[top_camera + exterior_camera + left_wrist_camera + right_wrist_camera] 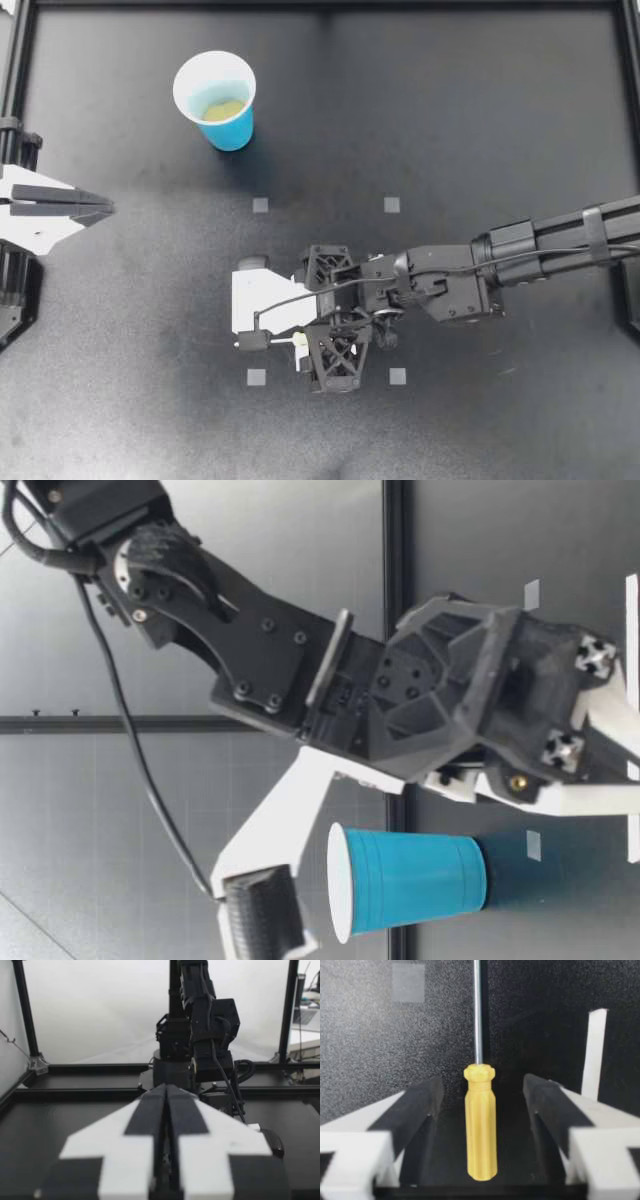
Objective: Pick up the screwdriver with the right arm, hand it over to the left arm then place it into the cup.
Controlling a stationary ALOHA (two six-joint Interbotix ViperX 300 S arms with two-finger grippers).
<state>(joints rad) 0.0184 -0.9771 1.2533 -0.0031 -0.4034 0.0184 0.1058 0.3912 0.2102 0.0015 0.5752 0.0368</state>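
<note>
Screwdriver — yellow ridged plastic handle, thin steel shaft — lies on the grainy black table inside my right gripper, spread wide; left gripper pressed together.

Yellow screwdriver, blue cup

No legible text or signs anywhere.
</note>
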